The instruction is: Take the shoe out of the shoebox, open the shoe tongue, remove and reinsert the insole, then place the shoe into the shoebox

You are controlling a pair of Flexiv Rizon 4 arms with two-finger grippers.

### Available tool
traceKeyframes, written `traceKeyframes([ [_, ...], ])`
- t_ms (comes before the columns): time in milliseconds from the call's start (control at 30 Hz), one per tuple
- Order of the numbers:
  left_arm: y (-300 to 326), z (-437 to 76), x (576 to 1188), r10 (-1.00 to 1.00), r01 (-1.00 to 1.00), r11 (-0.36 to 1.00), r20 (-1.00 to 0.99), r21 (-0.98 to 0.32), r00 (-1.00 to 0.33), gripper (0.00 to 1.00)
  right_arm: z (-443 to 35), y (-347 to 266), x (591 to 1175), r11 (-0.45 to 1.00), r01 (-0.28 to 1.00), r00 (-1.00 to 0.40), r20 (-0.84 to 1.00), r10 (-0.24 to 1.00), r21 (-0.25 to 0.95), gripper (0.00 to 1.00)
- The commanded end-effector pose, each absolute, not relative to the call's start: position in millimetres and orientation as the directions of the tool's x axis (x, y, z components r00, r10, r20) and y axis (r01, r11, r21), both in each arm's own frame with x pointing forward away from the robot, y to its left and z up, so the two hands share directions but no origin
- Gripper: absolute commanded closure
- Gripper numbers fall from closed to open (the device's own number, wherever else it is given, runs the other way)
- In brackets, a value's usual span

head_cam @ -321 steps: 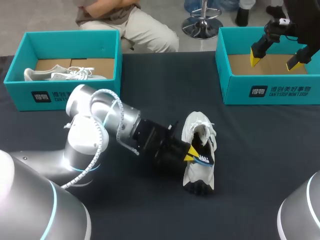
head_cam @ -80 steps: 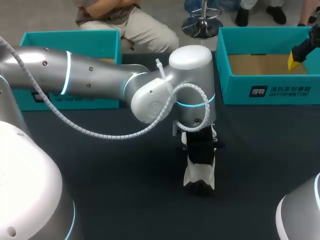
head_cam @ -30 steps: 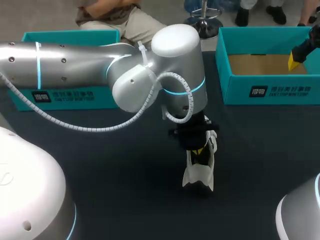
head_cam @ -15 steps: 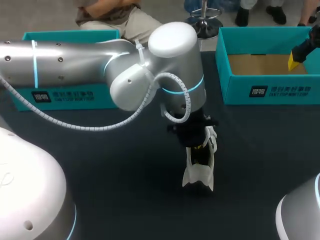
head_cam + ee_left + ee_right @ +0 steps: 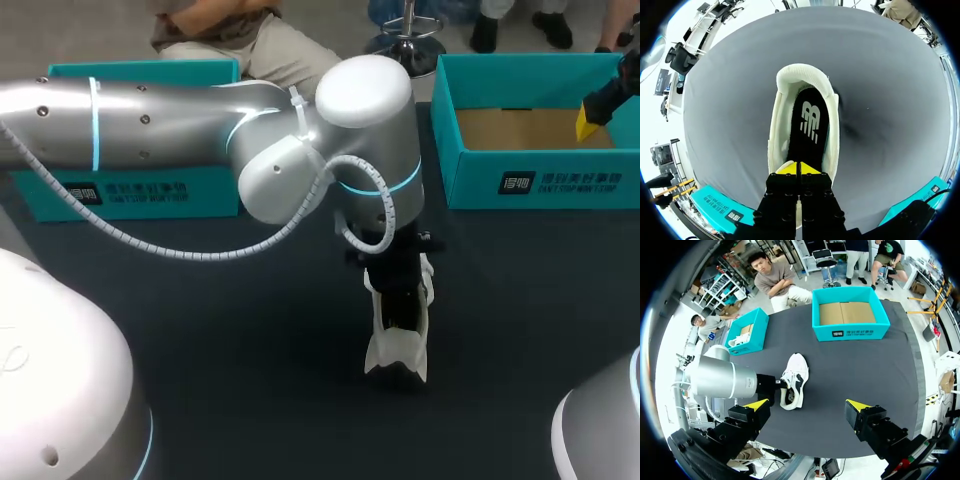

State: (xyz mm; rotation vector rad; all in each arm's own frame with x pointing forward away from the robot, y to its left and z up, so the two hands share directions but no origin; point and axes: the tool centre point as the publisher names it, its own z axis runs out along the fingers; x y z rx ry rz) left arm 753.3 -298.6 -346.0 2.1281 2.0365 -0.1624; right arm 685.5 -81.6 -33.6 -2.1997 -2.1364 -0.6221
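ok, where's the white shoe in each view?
Head: shoe at centre, under the left arm.
Left wrist: shoe under and ahead of the fingers, insole showing.
Right wrist: shoe beyond the open fingers.
Shared landmark: the two teal shoeboxes.

Dark, matt cloth covers the worktop (image 5: 250, 400). The left arm (image 5: 180, 110) has a smooth, satin silver shell. The shoe (image 5: 782, 115) is off-white textile, and its insole (image 5: 810, 135) is matt black. The shoebox (image 5: 540, 180) is smooth teal card with raw brown cardboard inside. The left fingers (image 5: 787, 168) look like matt black plastic, tipped yellow.
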Motion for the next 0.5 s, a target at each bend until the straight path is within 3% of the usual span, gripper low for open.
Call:
traceKeyframes([
  [33,-302.0,-351.7,754.4,0.975,0.996,-0.026,-0.218,0.079,0.043,1.0,-32.3,-80.8,687.9,-0.067,0.964,-0.01,0.287,0.958,0.257,0.0],
  [500,-302.1,-346.8,748.7,0.972,0.992,-0.033,-0.227,0.121,0.06,1.0,-32.3,-80.8,687.9,-0.067,0.964,-0.01,0.287,0.958,0.257,0.0],
])
